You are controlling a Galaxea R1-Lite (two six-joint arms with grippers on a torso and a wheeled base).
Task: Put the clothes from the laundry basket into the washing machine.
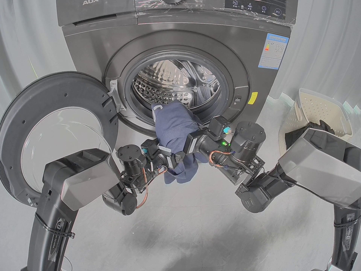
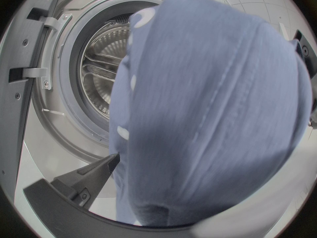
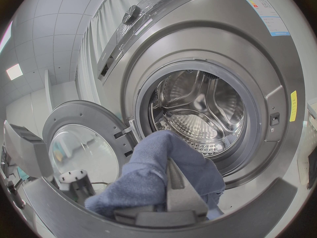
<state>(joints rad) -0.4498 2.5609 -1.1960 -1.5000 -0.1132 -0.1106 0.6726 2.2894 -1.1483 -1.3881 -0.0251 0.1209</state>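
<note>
At drum mouth, blue garment apparently around right hand

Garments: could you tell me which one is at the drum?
The blue garment, held at the drum mouth; the black one lies in the basket.

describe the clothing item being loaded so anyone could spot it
Find the grey washing machine with its door open. At the drum opening's lower lip hangs a navy garment. It is the only blue item; the clothes in the laundry basket are black.
</note>
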